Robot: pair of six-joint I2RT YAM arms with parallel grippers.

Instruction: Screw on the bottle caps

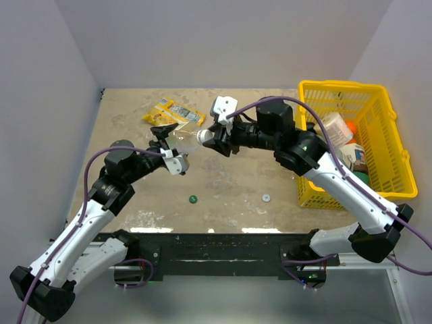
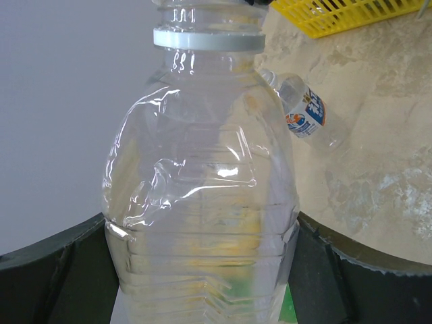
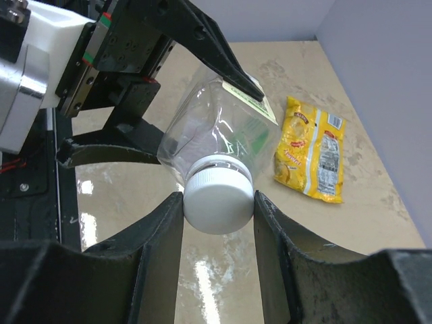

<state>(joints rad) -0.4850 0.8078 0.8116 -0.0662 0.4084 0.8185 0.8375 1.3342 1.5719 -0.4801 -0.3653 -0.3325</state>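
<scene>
Mottled table bears snack packet, green cap, white cap, basket.

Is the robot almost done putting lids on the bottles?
Not nearly. No finished bottle shows. The left gripper holds a clear bottle while the right gripper pinches a white cap on its neck. A green cap and a pale cap lie loose on the table; a labelled bottle waits.

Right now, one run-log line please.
left gripper: holds clear bottle | right gripper: grips white cap on bottle | green cap: on table
</scene>
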